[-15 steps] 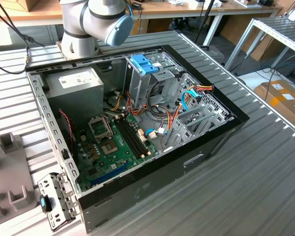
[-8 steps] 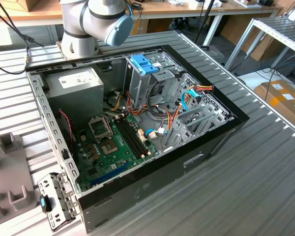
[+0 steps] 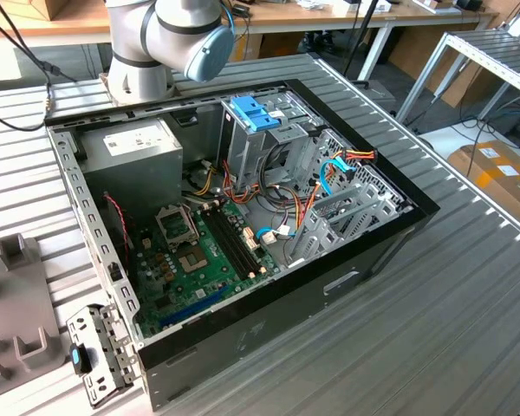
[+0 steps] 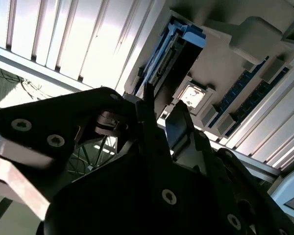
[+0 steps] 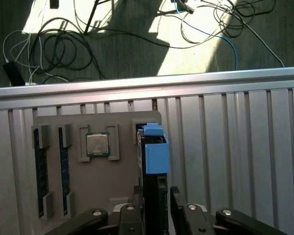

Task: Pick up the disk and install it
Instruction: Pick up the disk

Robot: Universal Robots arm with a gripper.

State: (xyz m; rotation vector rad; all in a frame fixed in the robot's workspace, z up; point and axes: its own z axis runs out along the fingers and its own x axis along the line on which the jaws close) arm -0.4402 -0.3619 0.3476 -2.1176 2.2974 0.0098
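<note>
Spanning the whole scene, the slatted metal counter [image 3: 468,286] carries an open computer case [image 3: 269,322] with its side panel off, exposing the motherboard and cables. The arm [image 3: 165,35] rises from its base at the far edge of the counter, beyond the case. Inside the case, a grey power-supply box [image 3: 134,160] fills the far corner towards the exterior view's left. To its right stands a metal drive cage [image 3: 282,147] topped by a blue latch [image 3: 250,113]. As far as I can judge, the cage has no disk in it yet, so the install has not begun.

In the first wrist view a grey holder tray [image 5: 112,181] lies on the counter near its edge, with cables on the floor beyond. The disk [image 5: 154,156] stands on edge in a slot of that tray, its light-blue carrier uppermost.

The pincer [image 5: 157,203] hangs right over the disk, released. Its dark fingers [image 5: 178,203] stand apart, one on each side of the disk's thin edge, and the second wrist view shows a bright gap between them. Whether either finger touches the disk I cannot tell.

Near the disk, the tray also holds a processor chip [image 5: 97,144] and memory sticks [image 5: 39,171].

My judgement is that the task is at its very start: the disk is unlifted in its slot, so both the pickup and the install are left.
</note>
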